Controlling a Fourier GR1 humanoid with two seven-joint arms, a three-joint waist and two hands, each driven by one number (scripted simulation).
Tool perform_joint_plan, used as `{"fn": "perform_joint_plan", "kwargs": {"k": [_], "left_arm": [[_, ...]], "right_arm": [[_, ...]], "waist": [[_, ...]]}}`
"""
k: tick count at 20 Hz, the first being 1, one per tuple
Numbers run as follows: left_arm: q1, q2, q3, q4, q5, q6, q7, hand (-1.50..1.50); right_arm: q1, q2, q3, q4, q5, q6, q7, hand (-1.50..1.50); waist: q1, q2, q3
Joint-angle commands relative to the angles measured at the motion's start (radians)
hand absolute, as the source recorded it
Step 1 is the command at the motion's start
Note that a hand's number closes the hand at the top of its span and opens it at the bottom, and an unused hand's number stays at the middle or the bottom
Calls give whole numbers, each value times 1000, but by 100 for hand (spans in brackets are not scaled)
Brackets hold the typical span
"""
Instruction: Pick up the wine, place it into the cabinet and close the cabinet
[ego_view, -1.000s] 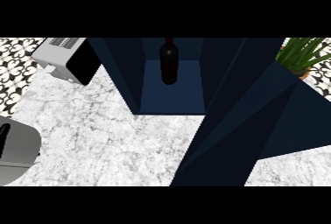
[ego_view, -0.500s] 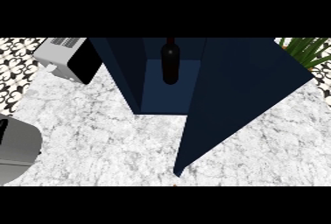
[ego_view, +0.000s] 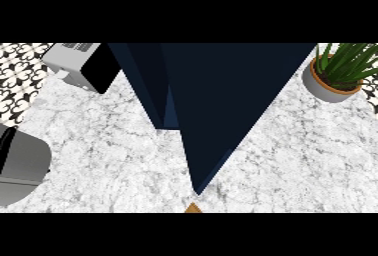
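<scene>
White-grey marble counter (ego_view: 295, 160) under me. Tall dark navy cabinet (ego_view: 221, 100) fills the middle, door across the front, so wine not visible. Grey appliance (ego_view: 22, 165) at left edge, potted green plant (ego_view: 339, 70) top right. My hands aren't in view, can't tell grip

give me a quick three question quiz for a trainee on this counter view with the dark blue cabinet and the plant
1. True or false: a wine bottle shows inside the cabinet.
2. Where does the potted plant stand? A) upper right B) lower left C) centre
3. What pale grey thing shows at the left edge?

Key
1. False; the dark blue door covers the opening and no bottle shows.
2. A
3. A kitchen appliance; neither hand shows.
</scene>
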Motion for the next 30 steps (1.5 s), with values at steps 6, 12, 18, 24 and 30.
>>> {"fn": "perform_joint_plan", "kwargs": {"k": [6,12,18,24,30], "left_arm": [[-39,-42,-16,10,-16,25,33,-150],[-55,-69,-36,-31,-70,79,54,-150],[-63,-75,12,-8,-68,59,73,-150],[-63,-75,55,-13,-46,30,115,-150],[-55,-114,33,18,-108,20,89,-150]], "right_arm": [[-469,167,-183,401,-191,-103,-37,150],[-652,170,-306,701,-254,-37,-197,150],[-739,170,-386,931,-198,52,-276,150],[-730,165,-485,1139,-235,116,-433,150],[-738,157,-537,1271,-229,189,-542,150]], "waist": [[12,2,1],[2,3,3],[-13,1,3],[-9,2,3],[-6,3,3]]}}
